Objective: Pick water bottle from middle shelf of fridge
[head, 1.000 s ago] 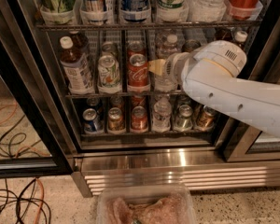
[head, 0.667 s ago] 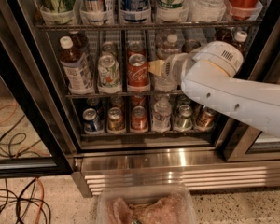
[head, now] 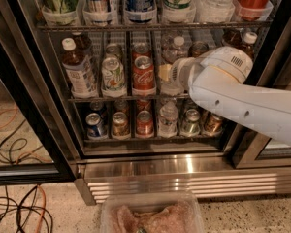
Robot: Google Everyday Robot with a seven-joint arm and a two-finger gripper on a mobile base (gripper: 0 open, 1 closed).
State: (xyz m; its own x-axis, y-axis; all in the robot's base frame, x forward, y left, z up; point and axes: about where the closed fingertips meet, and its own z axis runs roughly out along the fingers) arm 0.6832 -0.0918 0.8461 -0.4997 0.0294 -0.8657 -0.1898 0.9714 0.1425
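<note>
The fridge [head: 36,130] stands open in front of me, with its wire racks showing. On the middle shelf [head: 111,99] a clear water bottle [head: 176,52] with a white cap stands in the lane right of a red cola can [head: 143,74]. My gripper [head: 166,74], at the end of the white arm [head: 233,91], reaches into that lane from the right. It sits against the lower front of the water bottle and hides that part. Brown-liquid bottles stand at the shelf's far left [head: 77,69] and far right [head: 246,41].
A green-and-white can [head: 112,74] stands left of the cola can. Cans and a small clear bottle [head: 168,118] fill the bottom shelf. The ribbed steel base panel [head: 184,178] is below. A clear tub of pinkish stuff [head: 150,215] is at the bottom. Cables [head: 14,212] lie on the floor at left.
</note>
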